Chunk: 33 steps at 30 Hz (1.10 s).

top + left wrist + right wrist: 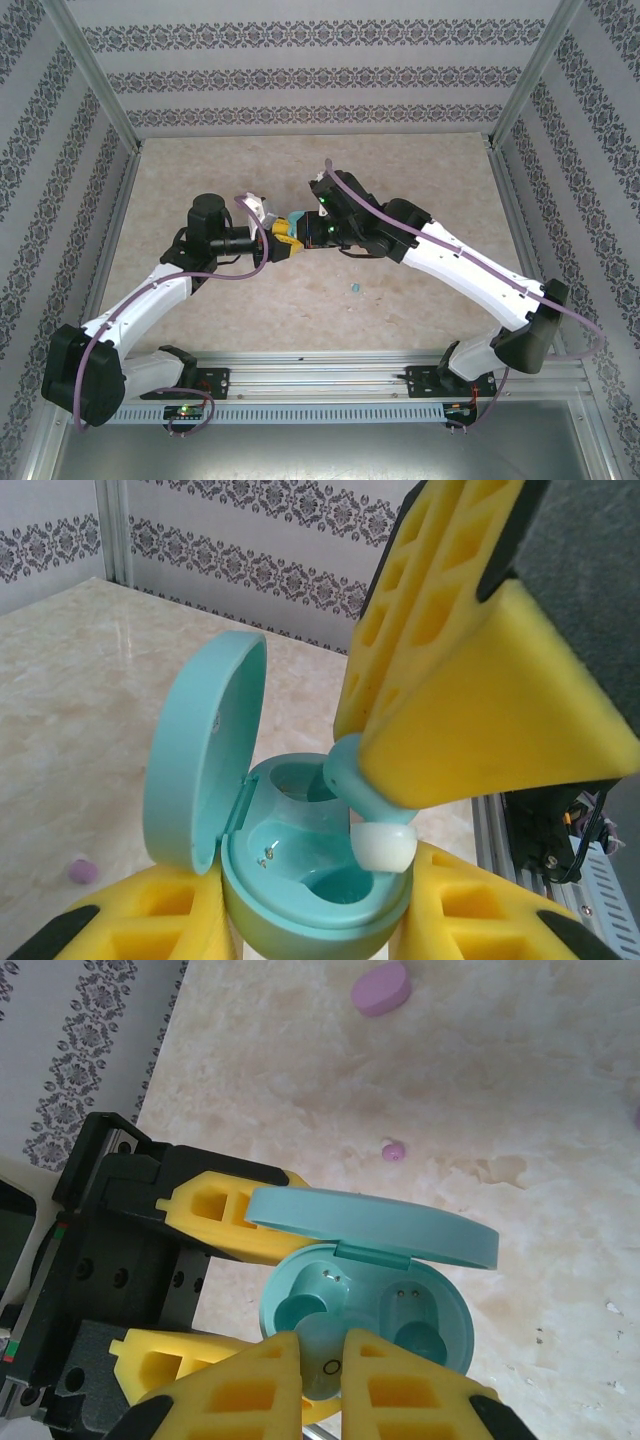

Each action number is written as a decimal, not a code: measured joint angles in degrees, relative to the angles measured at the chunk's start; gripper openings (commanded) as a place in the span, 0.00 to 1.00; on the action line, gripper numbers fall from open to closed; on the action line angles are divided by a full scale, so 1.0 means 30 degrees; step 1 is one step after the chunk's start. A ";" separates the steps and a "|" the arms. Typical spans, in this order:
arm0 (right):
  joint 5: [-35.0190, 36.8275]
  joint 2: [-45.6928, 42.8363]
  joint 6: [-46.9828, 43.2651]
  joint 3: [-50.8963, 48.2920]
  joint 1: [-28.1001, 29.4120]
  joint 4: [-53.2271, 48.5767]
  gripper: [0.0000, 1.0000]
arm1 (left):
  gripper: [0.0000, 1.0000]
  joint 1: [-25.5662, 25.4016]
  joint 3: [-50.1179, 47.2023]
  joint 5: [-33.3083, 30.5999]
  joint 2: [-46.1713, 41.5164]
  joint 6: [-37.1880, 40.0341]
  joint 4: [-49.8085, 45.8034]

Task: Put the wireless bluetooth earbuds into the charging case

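The left gripper [315, 925] is closed on the charging case [300, 855]. Its yellow fingers [150, 920] press the round teal body from both sides and hold it above the table [200, 180]. The case is open. Its lid [200, 760] stands up on the hinge, on the left side in the left wrist view. Two hollow seats show inside the case, and small metal pins are visible in them.

The right gripper [322, 1370] comes from the opposite side, and its fingers are pinched on a light blue earbud [350, 780]. The earbud hangs just over the open case, with its white rubber tip [385, 848] pointing down at the near seat. I cannot tell if the tip touches the case. In the right wrist view a small dark ring mark is on the pale piece between the fingers, but it cannot be read as a letter.

A second light blue earbud [354, 288] lies on the table near the right arm. A pink earbud [392, 1149] lies on the table apart from the case, and a pink case [380, 987] lies closed farther away.
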 measured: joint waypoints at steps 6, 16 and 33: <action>-0.0087 0.0219 -0.0007 0.0182 0.0000 -0.0007 0.13 | 0.19 0.0000 0.0000 -0.0066 0.0007 0.0000 -0.0058; -0.0291 0.0780 -0.0051 0.0444 -0.0007 -0.0007 0.20 | 0.20 0.0000 0.0000 -0.0051 0.0007 0.0007 -0.0364; -0.1013 0.1180 -0.0444 0.0911 0.0000 -0.0408 0.33 | 0.20 -0.0109 0.0000 -0.0058 0.0000 0.0087 -0.0430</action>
